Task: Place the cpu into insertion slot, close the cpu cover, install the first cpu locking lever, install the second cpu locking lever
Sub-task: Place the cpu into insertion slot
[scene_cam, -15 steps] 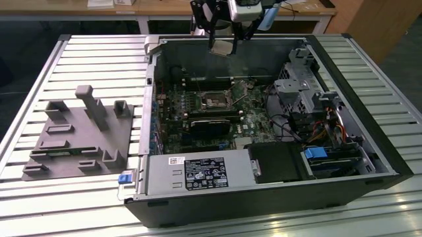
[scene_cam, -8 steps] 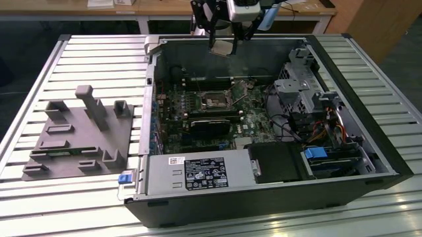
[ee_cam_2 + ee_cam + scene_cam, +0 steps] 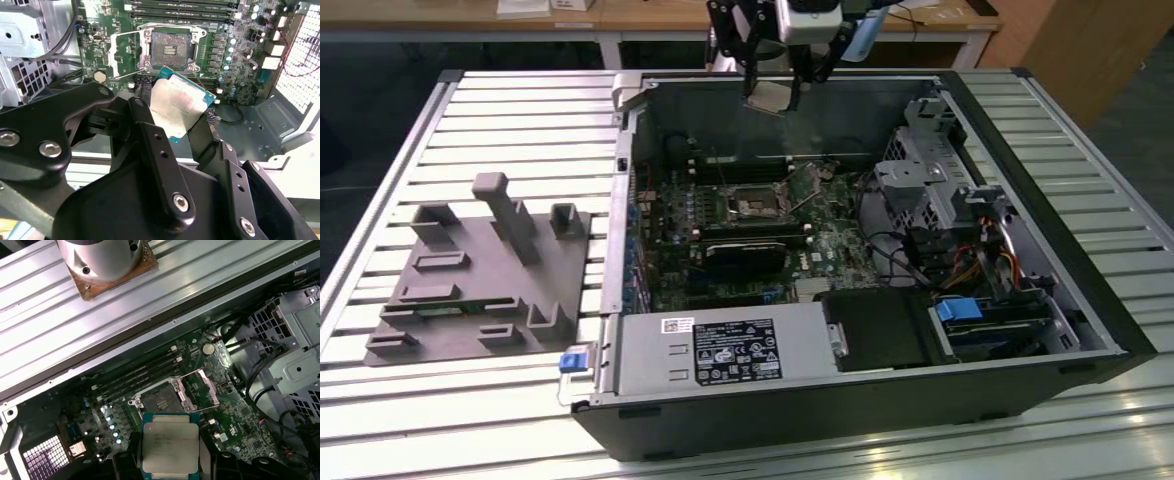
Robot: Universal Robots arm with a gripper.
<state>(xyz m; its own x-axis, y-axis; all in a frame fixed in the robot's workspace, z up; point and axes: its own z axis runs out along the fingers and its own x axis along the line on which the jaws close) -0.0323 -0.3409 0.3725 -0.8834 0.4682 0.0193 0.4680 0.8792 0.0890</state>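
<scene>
Slatted metal bench (image 3: pixel 480 120) carried an open computer case (image 3: pixel 881 415); above it, the fingers (image 3: pixel 145 125) gripped the cpu (image 3: pixel 177 107) by 2 edges, well apart from the uncovered insertion slot (image 3: pixel 171 47) lying below it.

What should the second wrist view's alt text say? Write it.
The gripper holds the cpu, tilted, between its black fingers above a green motherboard. The empty insertion slot lies uncovered just beyond it.
</scene>
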